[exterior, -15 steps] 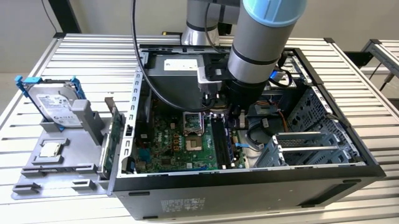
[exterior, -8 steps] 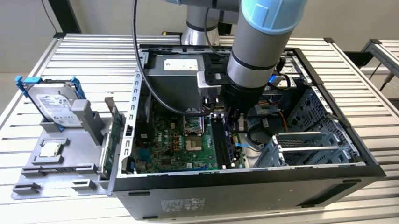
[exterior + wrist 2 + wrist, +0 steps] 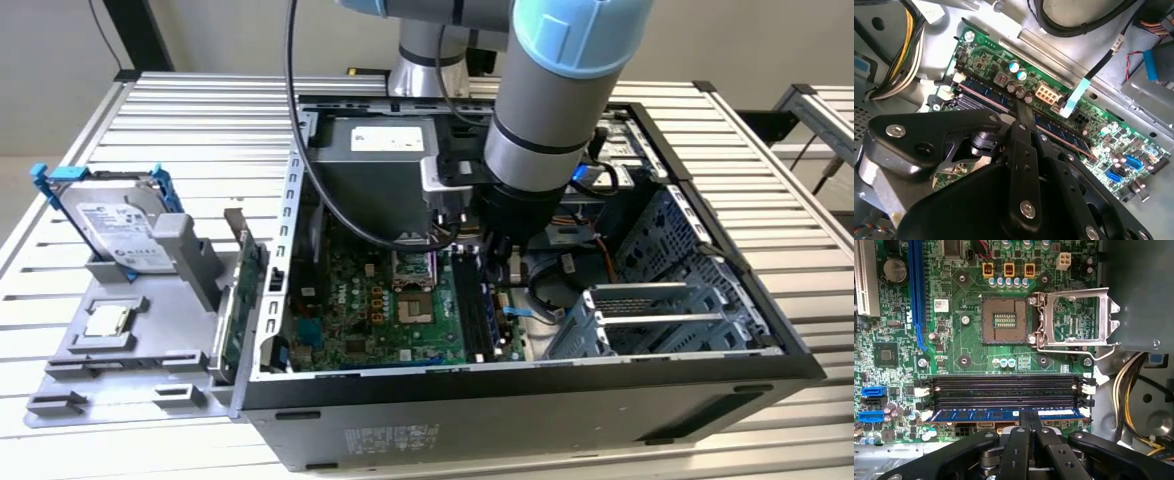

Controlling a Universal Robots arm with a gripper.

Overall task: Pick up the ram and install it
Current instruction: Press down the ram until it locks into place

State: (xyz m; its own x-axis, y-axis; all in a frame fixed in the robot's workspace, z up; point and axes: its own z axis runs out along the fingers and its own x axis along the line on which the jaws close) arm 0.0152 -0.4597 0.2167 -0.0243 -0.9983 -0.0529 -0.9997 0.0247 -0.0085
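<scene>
The ram (image 3: 979,415) is a thin blue stick lying along the memory slot nearest my gripper, between white end latches (image 3: 1086,412). In the second wrist view the ram (image 3: 986,92) runs slantwise across the green motherboard (image 3: 1124,145). My gripper (image 3: 1029,414) hangs over the middle of the stick, its two black fingers shut side by side, tips at the stick's upper edge. In the second wrist view the gripper (image 3: 1021,107) meets the stick in the same way. In the exterior view the arm reaches down into the open computer case (image 3: 534,400), the gripper (image 3: 497,268) low over the board.
Three empty black memory slots (image 3: 1004,385) lie beside the ram. Beyond them is the bare processor socket (image 3: 1004,319) with its metal frame (image 3: 1076,320) swung open. Cable bundles (image 3: 1131,390) crowd one end. A hard drive (image 3: 120,225) stands on a grey fixture at the exterior view's left.
</scene>
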